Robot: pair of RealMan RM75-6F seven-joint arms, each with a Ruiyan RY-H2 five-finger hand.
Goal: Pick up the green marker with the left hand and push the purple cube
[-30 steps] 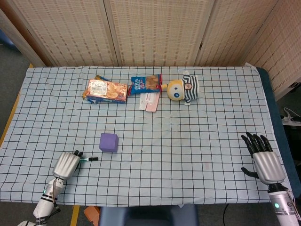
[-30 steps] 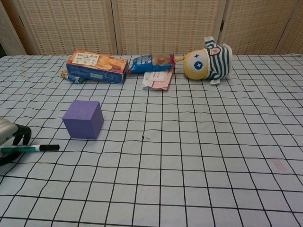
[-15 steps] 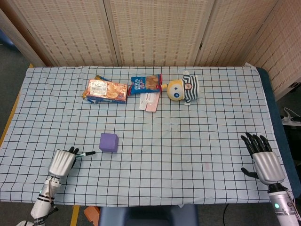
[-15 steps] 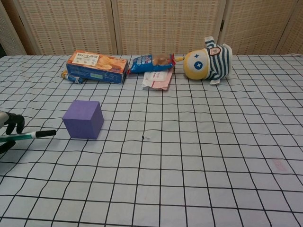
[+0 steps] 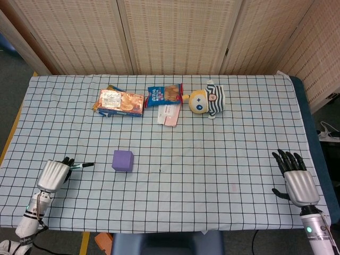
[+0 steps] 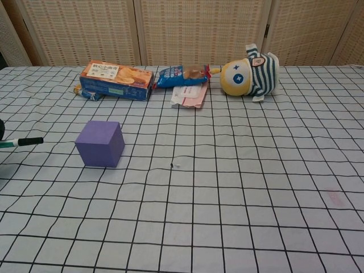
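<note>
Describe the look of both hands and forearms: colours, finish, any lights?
Both match: left hand and right hand have ribbed silver metal backs and black fingers. Wrists are white and grey segments. A small green light glows on the right wrist; none can be made out on the left.

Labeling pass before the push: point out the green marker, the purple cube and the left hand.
green marker (image 6: 21, 141), chest view, on its black capped end.
purple cube (image 5: 122, 160), head view, on its top face.
left hand (image 5: 53, 175), head view, on the silver back of the hand.
</note>
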